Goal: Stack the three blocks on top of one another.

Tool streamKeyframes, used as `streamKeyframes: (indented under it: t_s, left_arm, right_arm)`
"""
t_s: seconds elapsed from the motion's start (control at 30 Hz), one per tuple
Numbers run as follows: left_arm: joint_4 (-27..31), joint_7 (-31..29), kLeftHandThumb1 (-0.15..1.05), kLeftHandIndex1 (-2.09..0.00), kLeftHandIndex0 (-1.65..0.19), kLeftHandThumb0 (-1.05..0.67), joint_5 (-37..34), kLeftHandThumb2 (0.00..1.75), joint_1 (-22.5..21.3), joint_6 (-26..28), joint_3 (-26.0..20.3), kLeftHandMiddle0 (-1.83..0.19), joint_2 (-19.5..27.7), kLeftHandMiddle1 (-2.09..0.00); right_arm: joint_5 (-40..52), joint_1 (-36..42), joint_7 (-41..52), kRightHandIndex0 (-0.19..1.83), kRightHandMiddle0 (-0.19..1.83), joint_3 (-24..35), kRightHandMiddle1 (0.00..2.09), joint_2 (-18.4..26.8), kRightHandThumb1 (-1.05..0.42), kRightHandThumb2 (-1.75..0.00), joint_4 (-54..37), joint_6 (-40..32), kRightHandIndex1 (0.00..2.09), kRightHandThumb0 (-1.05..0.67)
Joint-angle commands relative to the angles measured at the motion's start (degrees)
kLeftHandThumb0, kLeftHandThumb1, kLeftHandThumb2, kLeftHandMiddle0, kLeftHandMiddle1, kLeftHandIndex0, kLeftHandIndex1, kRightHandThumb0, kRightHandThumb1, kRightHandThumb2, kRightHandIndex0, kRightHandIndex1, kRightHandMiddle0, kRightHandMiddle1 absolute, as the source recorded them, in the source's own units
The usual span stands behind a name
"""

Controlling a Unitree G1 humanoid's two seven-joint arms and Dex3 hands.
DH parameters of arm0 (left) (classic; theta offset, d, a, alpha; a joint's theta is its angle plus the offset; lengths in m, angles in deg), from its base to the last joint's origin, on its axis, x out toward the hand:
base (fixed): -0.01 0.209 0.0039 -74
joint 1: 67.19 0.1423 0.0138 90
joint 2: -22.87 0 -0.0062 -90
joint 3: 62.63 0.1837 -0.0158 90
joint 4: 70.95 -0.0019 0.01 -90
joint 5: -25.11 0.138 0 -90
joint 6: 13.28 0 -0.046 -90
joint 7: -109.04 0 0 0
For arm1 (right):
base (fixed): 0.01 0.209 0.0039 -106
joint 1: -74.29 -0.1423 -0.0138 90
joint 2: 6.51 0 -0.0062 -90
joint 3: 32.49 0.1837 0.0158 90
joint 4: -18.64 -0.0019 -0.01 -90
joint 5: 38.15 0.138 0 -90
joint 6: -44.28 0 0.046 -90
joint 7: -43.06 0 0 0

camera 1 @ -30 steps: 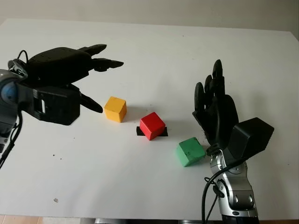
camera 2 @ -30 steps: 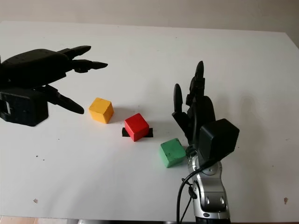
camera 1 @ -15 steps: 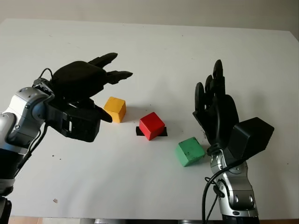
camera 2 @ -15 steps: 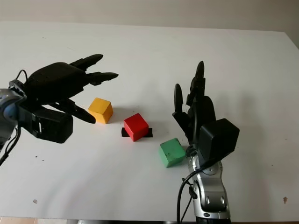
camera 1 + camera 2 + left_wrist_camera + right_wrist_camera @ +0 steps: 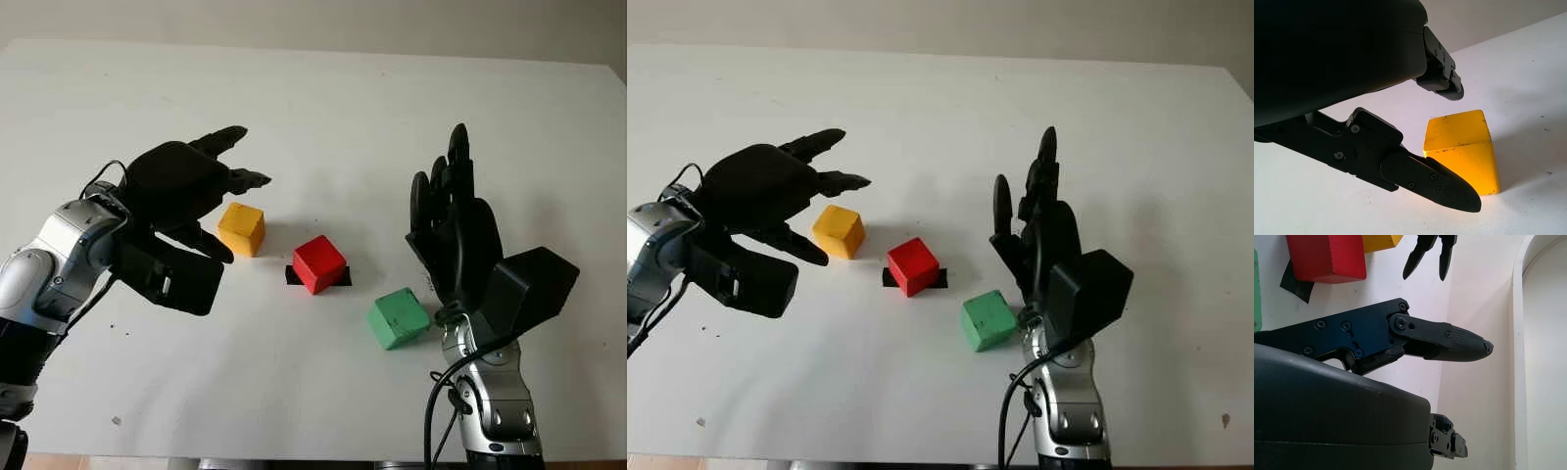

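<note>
A yellow block (image 5: 241, 228) lies left of centre on the white table (image 5: 323, 108). To its right, a red block (image 5: 319, 263) sits on a black tape mark (image 5: 293, 277). A green block (image 5: 399, 317) lies nearer the front, to the right. My left hand (image 5: 238, 204) is open and hovers just left of the yellow block (image 5: 1462, 147). Its thumb (image 5: 1435, 183) is on the block's near side and a finger (image 5: 1442, 81) reaches over its far side; neither touches. My right hand (image 5: 446, 201) is open and stands upright just right of the green block.
The right wrist view shows the red block (image 5: 1327, 257), a corner of the yellow block (image 5: 1382, 241) and an edge of the green block (image 5: 1256, 293). The table's front edge (image 5: 294, 458) runs close below both arms.
My left hand has moved right and down, closing in on the yellow block, with its fingers now bracketing it. The blocks and my right hand have not moved.
</note>
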Motion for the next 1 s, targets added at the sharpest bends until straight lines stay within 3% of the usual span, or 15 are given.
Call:
streamKeyframes:
  t_s: [0.0,0.2,0.33,0.5,0.73,0.97]
  left_arm:
    - [0.09,1.11,0.96,-0.24,-0.51,-0.80,0.16,0.07,0.62,-0.25,0.45,-0.09,-0.35,-0.09]
    - [-0.63,1.01,1.01,-0.95,-0.25,-0.67,-1.04,0.06,0.40,-0.15,0.18,-0.17,-0.71,-0.06]
    - [-1.34,1.77,1.04,-1.19,-0.23,-0.56,-1.84,0.09,0.46,-0.98,0.08,-0.21,-0.47,-0.06]
    - [-1.68,2.50,1.05,-1.37,-0.21,-0.49,-2.06,0.18,0.55,-1.68,-0.08,-0.23,-0.37,-0.06]
    - [-2.21,4.85,1.05,-1.45,-0.19,-0.41,-1.65,0.20,0.48,-3.05,-0.06,-0.27,-0.20,-0.06]
    - [-1.10,1.92,1.05,-1.60,-0.16,-0.43,-4.25,0.18,-0.96,-4.62,-0.78,-0.28,0.68,-0.06]
  right_arm:
    - [0.32,0.17,0.00,-0.19,-0.19,0.38,0.00,0.02,-1.05,-0.58,-0.70,0.81,0.00,-0.67]
    - [0.47,0.25,0.02,-0.19,-0.19,0.45,0.00,0.13,-1.05,-0.58,-0.50,0.98,0.00,-0.67]
    - [0.65,0.22,0.06,-0.19,-0.19,0.51,0.00,0.12,-1.05,-0.57,-0.66,0.74,0.00,-0.67]
    - [0.35,0.25,0.07,-0.19,-0.19,0.48,0.00,0.31,-1.05,-0.57,-0.54,0.83,0.00,-0.67]
    - [0.26,0.38,0.08,-0.19,-0.19,0.52,0.00,0.38,-1.05,-0.57,-0.81,0.68,0.00,-0.67]
    - [-0.30,0.36,0.03,-0.19,-0.19,0.27,0.00,0.56,-1.05,-0.57,-0.97,0.27,0.00,-0.68]
